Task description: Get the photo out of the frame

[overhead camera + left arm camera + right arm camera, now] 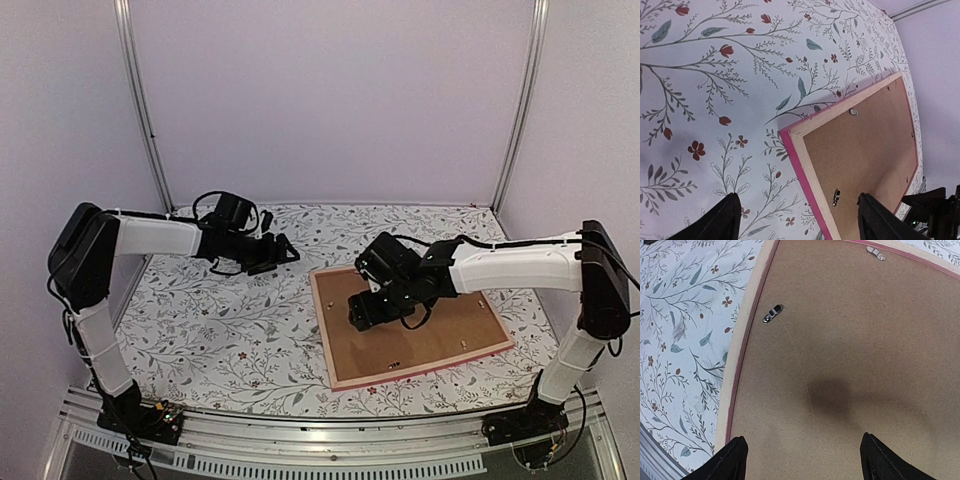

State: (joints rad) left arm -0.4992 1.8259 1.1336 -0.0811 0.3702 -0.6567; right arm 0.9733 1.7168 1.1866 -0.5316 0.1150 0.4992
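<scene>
Pink frame (325, 335) — one, face-down | left end effector (799, 221) spread, empty | right end effector (802, 460) spread, empty

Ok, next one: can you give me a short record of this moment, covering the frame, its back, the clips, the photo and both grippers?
frame: pink-edged, face down on the flowered tablecloth
backing board: brown, in place in the frame
clips: small metal ones at the board's edge
photo: not visible
left gripper: open, empty, over the cloth left of the frame
right gripper: open, empty, over the board
task: not yet begun on the frame
</scene>
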